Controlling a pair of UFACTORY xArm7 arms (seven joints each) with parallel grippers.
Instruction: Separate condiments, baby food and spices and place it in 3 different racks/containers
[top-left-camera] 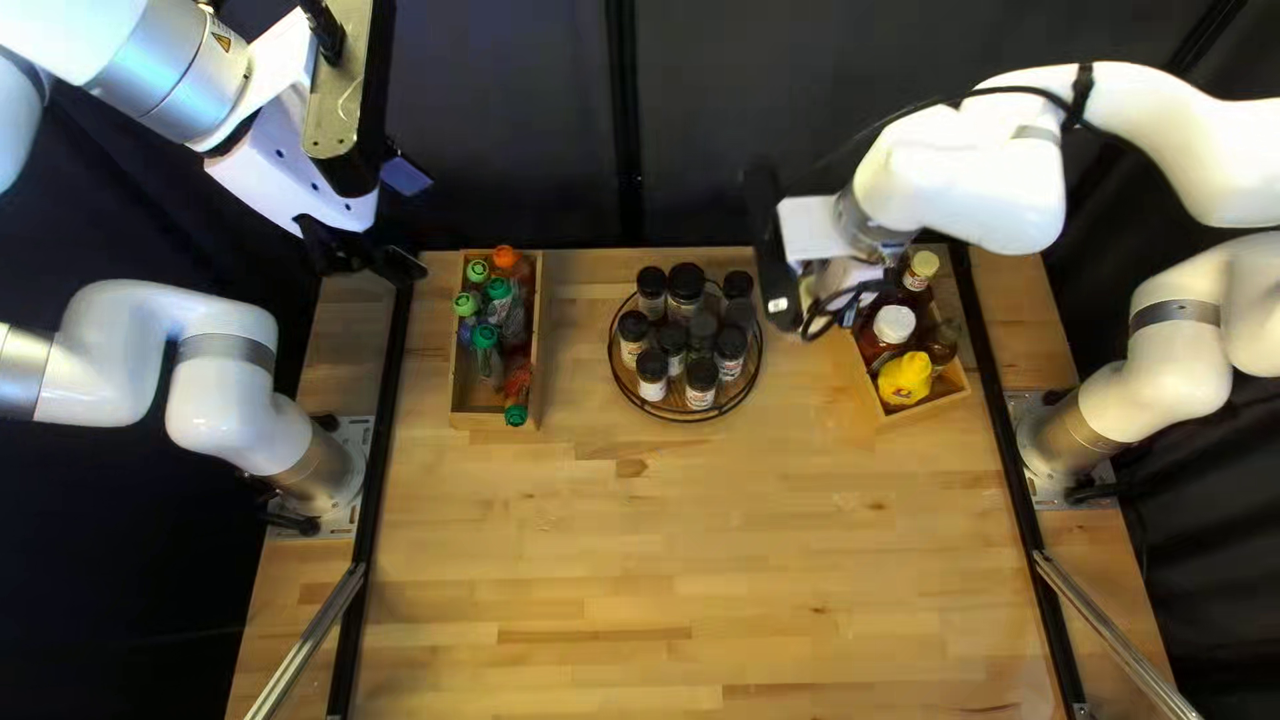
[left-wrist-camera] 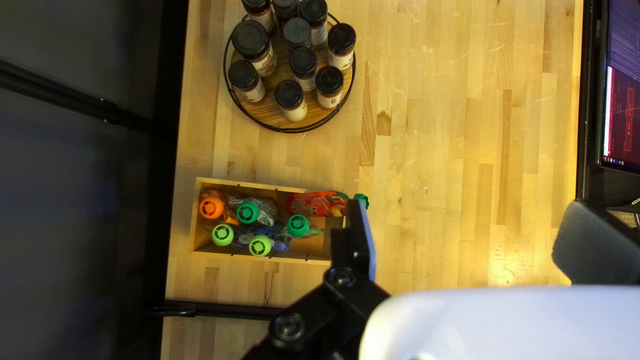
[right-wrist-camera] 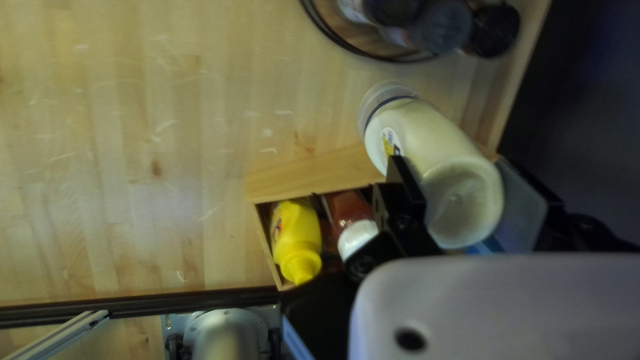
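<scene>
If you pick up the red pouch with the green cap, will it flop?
Probably a bit: the red pouch looks thin and crinkly, so it might squish. Its round green cap should stay stiff. It leans over the wooden box's end, so a nudge might slide it.

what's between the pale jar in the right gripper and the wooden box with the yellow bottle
The wooden box has a side wall the jar may need to clear; inside, the white-capped bottle and yellow bottle could crowd it.
</scene>
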